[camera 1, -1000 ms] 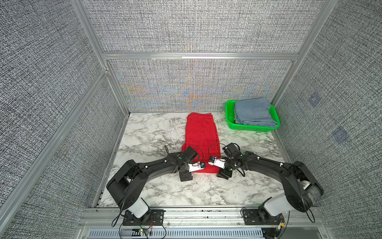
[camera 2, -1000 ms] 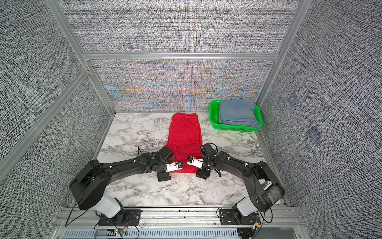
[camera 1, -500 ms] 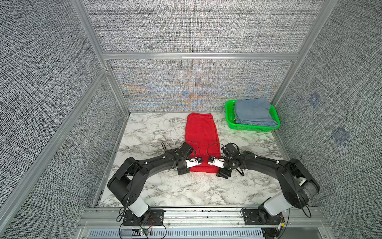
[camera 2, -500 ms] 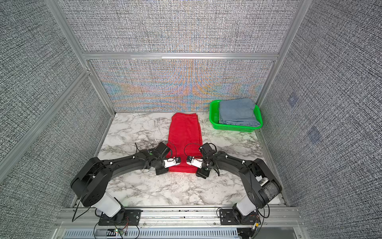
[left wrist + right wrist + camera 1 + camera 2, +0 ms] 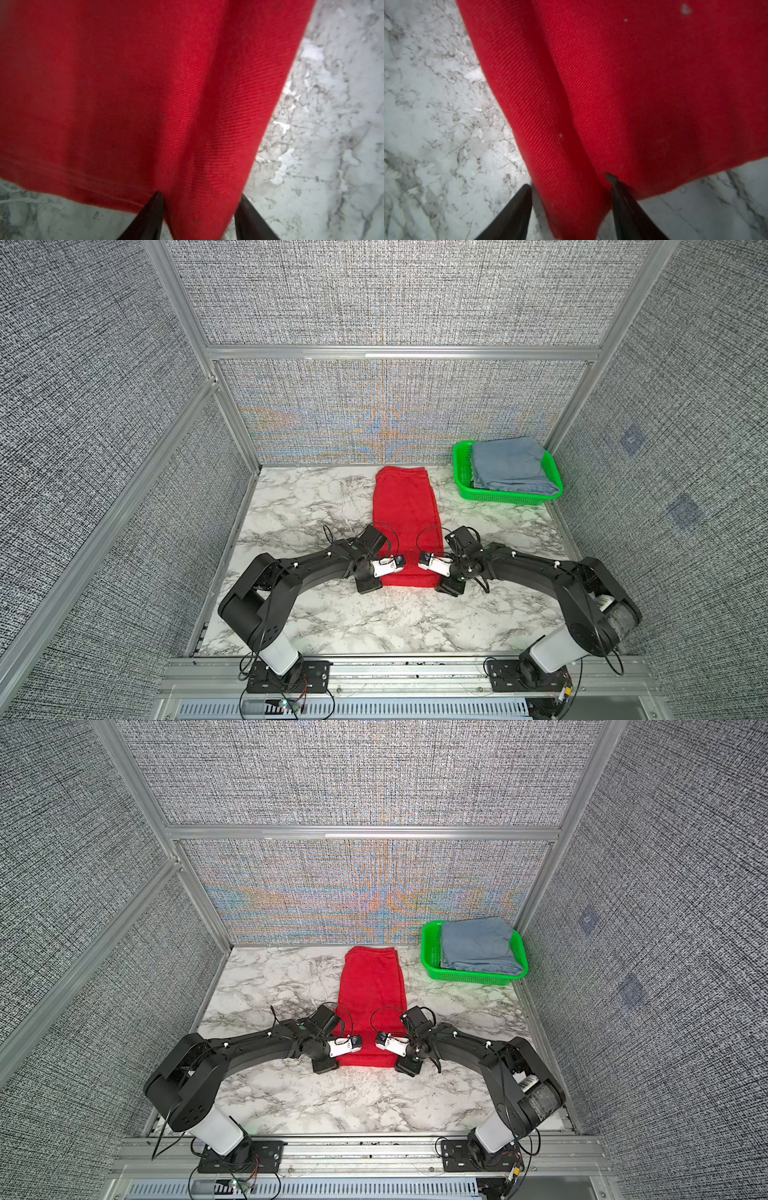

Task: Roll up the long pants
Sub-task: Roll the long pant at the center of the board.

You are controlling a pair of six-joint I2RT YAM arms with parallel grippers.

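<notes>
- The long pants, soft and likely light, lie in a strip from the back edge of the counter to its middle; take them at the front hem corners.
- Left tool straddles one corner.
- Right tool straddles the other, half wide.

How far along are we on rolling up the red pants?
Done: the long pants lie as one straight, flat strip on the table. In hand: left gripper and right gripper each straddle a near corner, cloth bunched between the jaws. Remaining: the whole roll; no turn is visible yet.
</notes>
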